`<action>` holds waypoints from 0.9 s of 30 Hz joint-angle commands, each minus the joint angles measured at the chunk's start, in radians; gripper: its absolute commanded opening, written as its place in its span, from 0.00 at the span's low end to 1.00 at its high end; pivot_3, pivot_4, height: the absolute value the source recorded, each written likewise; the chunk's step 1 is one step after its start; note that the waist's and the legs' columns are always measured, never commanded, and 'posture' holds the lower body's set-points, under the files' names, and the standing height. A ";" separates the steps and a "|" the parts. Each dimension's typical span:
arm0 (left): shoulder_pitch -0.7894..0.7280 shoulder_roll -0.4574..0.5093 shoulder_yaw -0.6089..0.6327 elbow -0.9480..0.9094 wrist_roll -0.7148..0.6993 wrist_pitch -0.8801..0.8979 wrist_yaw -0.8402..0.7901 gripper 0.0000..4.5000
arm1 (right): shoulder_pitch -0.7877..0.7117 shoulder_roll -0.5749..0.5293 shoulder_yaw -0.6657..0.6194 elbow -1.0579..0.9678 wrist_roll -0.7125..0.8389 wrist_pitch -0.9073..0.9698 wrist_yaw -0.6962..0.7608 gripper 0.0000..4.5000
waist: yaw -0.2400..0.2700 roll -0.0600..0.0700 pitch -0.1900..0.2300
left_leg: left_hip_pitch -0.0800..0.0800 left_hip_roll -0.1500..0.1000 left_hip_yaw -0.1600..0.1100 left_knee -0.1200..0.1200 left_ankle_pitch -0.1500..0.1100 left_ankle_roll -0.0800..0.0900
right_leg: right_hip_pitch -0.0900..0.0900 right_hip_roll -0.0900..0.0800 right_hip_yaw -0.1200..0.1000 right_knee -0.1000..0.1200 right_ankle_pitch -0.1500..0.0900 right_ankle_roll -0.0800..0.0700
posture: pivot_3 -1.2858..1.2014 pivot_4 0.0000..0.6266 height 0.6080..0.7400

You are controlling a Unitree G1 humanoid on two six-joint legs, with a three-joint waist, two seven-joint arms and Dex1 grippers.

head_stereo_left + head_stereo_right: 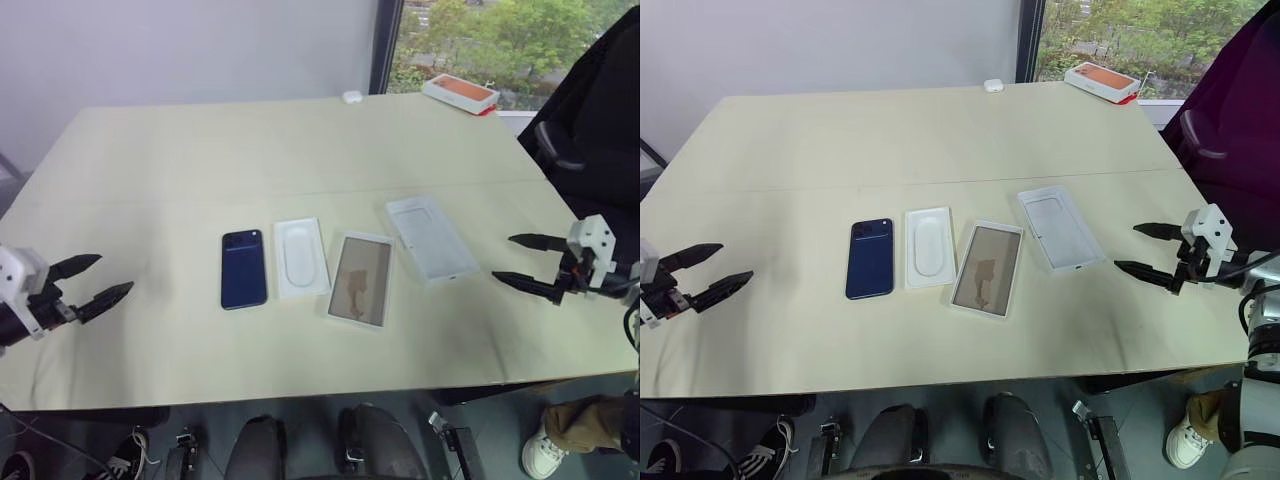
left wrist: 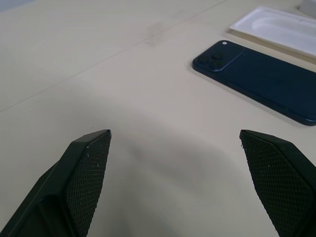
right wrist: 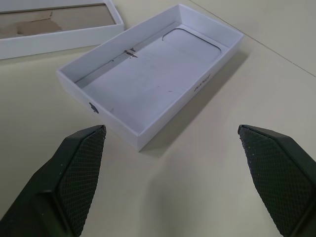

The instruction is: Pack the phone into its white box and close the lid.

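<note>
phone flat on the counter, camera side up, ahead of the left gripper, whose jaws are spread wide and hold nothing. white insert lies just beside the phone, then the white box, then the lid inner face up, in front of the empty, wide-open jaws of the right gripper. risk: the slim phone lies flush, so jaws could skid it into the insert.

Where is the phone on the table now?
The phone lies flat on the table, leftmost in the row, beside the white insert.
</note>
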 commanded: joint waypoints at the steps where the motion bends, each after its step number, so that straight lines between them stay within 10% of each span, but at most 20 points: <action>1: -0.004 -0.001 0.003 -0.028 -0.010 -0.003 0.001 0.98 | -0.018 0.004 -0.027 -0.027 0.020 -0.011 -0.008 1.00 | 0.000 0.000 0.000 | 0.000 0.000 0.000 0.000 0.000 0.000 | 0.000 0.000 0.000 0.000 0.000 0.000 | 0.52 0.24 1.00; 16: -0.010 -0.001 -0.029 -0.059 -0.008 0.065 0.014 0.98 | -0.024 0.025 -0.031 -0.047 0.035 0.009 -0.028 1.00 | 0.000 0.000 0.000 | 0.000 0.000 0.000 0.000 0.000 0.000 | 0.000 0.000 0.000 0.000 0.000 0.000 | 0.52 0.24 1.00; 27: -0.154 -0.069 -0.071 -0.383 -0.219 0.620 0.256 0.98 | 0.040 0.178 -0.003 -0.549 0.122 0.299 -0.214 1.00 | 0.003 0.000 0.000 | 0.000 0.001 -0.003 0.000 0.002 -0.004 | 0.000 0.000 0.001 0.002 0.000 0.000 | 0.52 0.24 1.00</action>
